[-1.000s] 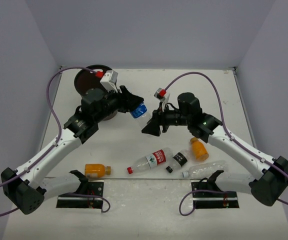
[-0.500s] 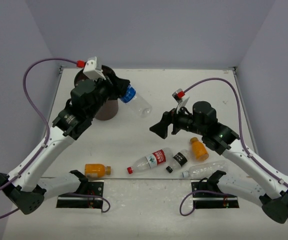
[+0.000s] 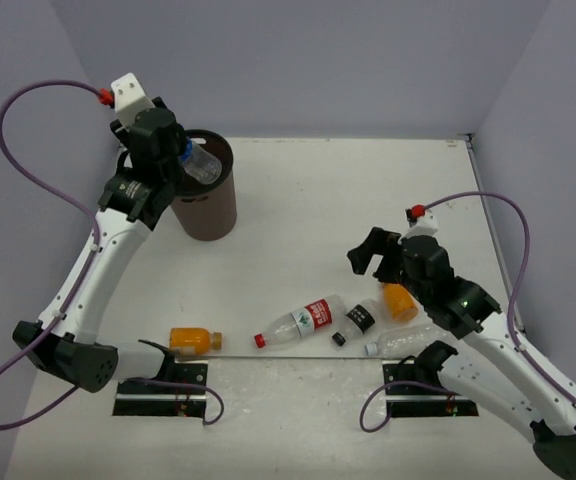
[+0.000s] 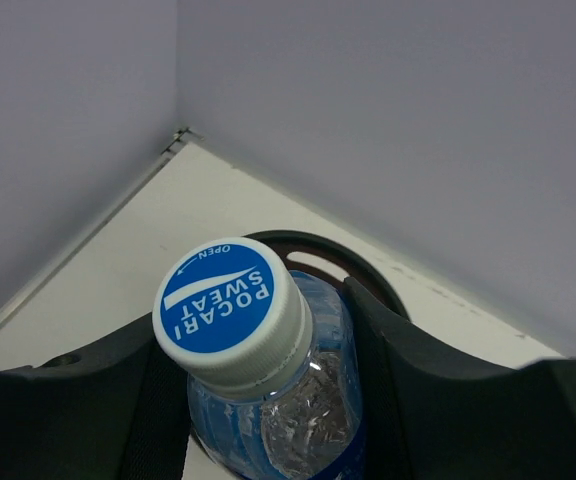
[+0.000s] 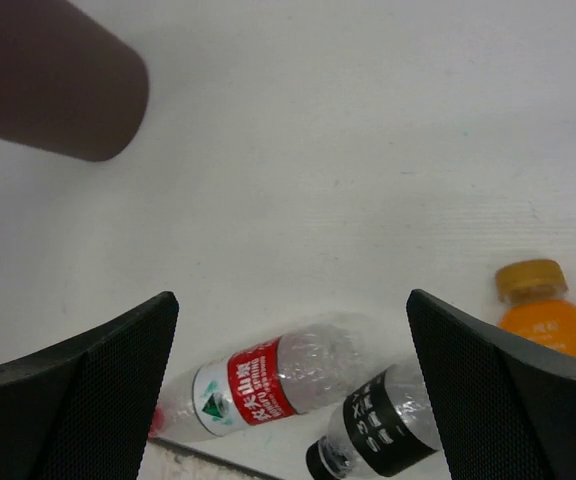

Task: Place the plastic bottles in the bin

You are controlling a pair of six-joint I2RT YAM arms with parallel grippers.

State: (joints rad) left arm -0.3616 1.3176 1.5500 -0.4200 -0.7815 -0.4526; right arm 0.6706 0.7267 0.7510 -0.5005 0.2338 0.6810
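Note:
My left gripper [image 3: 180, 155] is shut on the blue-labelled bottle [image 3: 200, 163] and holds it tilted over the mouth of the dark brown bin [image 3: 208, 215]. In the left wrist view the blue-and-white cap [image 4: 230, 310] fills the space between my fingers, and the bin's rim [image 4: 368, 272] shows just behind it. My right gripper [image 3: 366, 252] hangs open and empty above the near right, over the red-labelled bottle [image 5: 268, 385] and the black-labelled bottle [image 5: 388, 430]. An orange bottle [image 5: 548, 320] lies to their right.
Lying along the near side are an orange bottle [image 3: 195, 340], the red-labelled bottle [image 3: 303, 320], the black-labelled one [image 3: 356, 322], a second orange one [image 3: 398, 300] and a plain clear one [image 3: 408, 340]. Grey walls enclose the table on three sides.
My left arm has swung up and to the left, carrying the blue-labelled bottle from mid-table to above the bin. My right gripper has opened and drawn back to the near right.

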